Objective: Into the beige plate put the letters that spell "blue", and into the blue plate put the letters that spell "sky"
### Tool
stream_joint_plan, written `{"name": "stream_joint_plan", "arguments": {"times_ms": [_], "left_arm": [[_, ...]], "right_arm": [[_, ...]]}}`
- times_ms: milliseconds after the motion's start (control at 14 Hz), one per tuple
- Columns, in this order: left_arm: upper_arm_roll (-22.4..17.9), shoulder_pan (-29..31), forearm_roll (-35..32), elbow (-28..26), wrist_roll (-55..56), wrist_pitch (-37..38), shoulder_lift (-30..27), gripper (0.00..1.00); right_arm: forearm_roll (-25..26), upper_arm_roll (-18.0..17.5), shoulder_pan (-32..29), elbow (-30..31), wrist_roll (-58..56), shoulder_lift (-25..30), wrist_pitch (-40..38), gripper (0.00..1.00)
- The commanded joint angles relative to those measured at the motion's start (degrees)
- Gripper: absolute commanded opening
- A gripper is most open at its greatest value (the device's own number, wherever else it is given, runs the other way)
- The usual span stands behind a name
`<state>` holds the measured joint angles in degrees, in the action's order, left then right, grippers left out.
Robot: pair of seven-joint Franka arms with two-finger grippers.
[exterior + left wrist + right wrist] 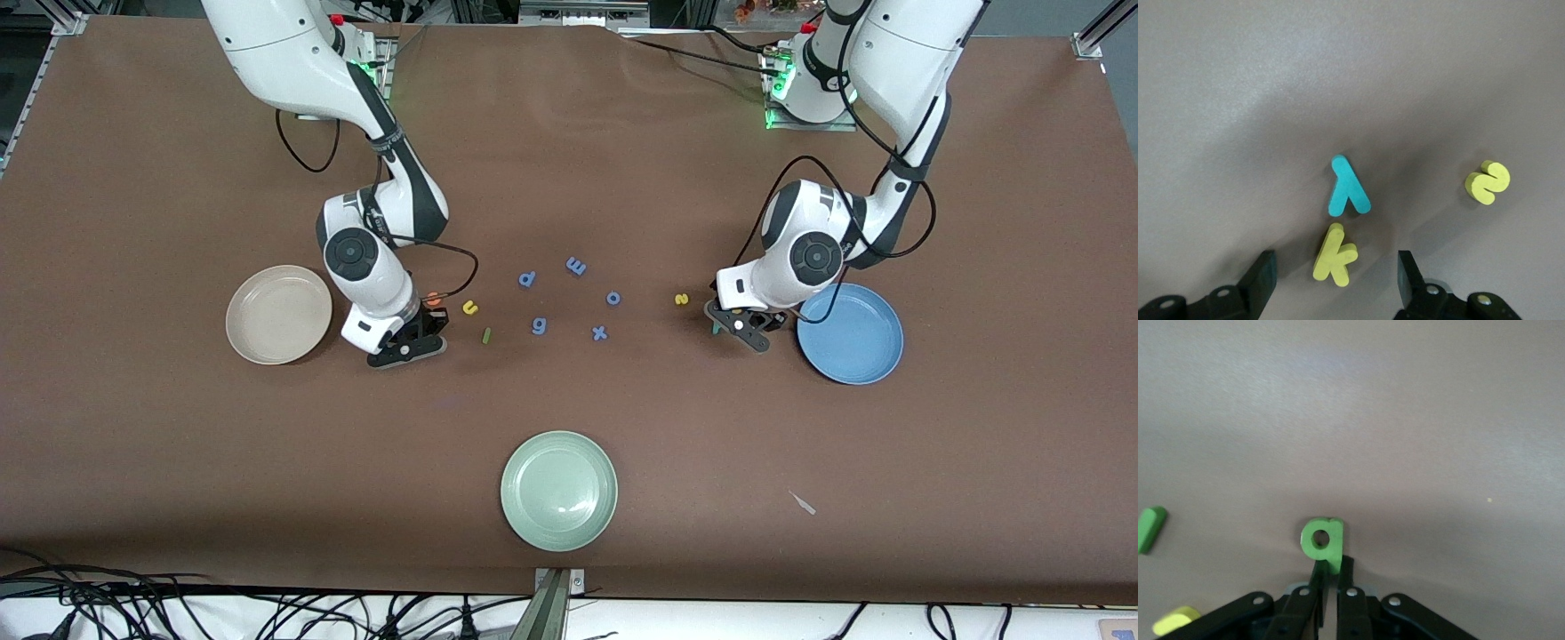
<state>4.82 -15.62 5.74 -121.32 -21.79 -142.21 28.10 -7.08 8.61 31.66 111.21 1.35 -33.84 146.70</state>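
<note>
Right gripper: we see it pinched on the green b, left of frame centre, beside the beige plate.
Left gripper: wide, straddling the yellow k, near the blue plate.
Risk: we judge the thin edge grip could slip when lifting.

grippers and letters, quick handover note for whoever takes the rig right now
Right gripper: shut on the green b, low beside the beige plate.
Left gripper: open, straddling the k, beside the blue plate; y and s close by on the table.
u, l and e lie near the right gripper.
Done: nothing, both plates empty.
Left: all the letters.
</note>
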Motion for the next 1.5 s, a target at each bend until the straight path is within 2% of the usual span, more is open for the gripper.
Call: {"name": "stream_joint_plan", "arguments": {"times_ms": [0, 142, 285, 427, 499, 712, 926, 997, 1068, 1140, 1282, 1425], "left_arm": [[0.19, -0.2, 1.12, -1.64, -1.42, -0.78, -1.21, 0.65], [0.19, -0.11, 1.12, -1.64, -1.42, -0.78, -1.21, 0.37], [0.19, -0.11, 1.12, -1.64, -1.5, -0.78, -1.21, 0.18], [0.19, -0.11, 1.12, -1.64, -2.03, -0.78, -1.29, 0.03], [0.19, -0.02, 1.12, -1.56, -2.29, -0.7, -1.64, 0.0], [0.19, 1.37, 0.51, -0.85, -2.21, 0.44, -4.27, 0.0], [0.1, 5.85, 0.42, -0.94, -2.47, 4.56, -8.66, 0.0], [0.1, 7.26, 0.42, -0.94, -2.47, 6.4, -9.81, 0.0], [0.01, 8.49, 0.24, -1.03, -2.65, 7.99, -10.69, 0.0], [0.01, 9.89, -0.98, -1.11, -4.13, 9.05, -11.05, 0.0], [-0.08, 12.36, -3.44, -1.11, -9.04, 8.71, -10.79, 0.0], [-0.25, 13.16, -3.8, -1.2, -9.5, 8.62, -10.52, 0.03]], "right_arm": [[-1.53, -0.61, -1.43, -2.39, -2.84, -0.17, -3.09, 0.0], [-1.54, -0.26, -2.21, -2.4, -3.71, 1.23, -5.53, 0.0], [-1.54, 0.01, -5.01, -2.22, -8.09, 3.95, -10.18, 0.0], [-1.54, 3.06, -6.17, -0.73, -12.84, 6.85, -16.16, 0.0], [-1.54, 5.61, -6.17, -0.2, -15.03, 8.17, -18.19, 0.0], [-1.54, 11.85, -6.17, 2.16, -20.23, 10.02, -21.28, 0.0], [-1.62, 14.33, -6.44, 5.85, -20.42, 9.59, -20.14, 0.0], [-1.71, 14.42, -6.44, 6.82, -20.24, 9.5, -20.14, 0.04], [-1.97, 14.42, -6.96, 7.01, -19.46, 9.15, -20.23, 0.65], [-2.06, 14.33, -7.49, 6.57, -19.1, 9.15, -20.49, 1.0], [-2.67, 13.29, -6.79, 5.35, -12.38, 9.94, -21.02, 1.0], [-2.85, 9.34, -6.44, 4.37, -3.58, 9.94, -20.41, 1.0]]}}
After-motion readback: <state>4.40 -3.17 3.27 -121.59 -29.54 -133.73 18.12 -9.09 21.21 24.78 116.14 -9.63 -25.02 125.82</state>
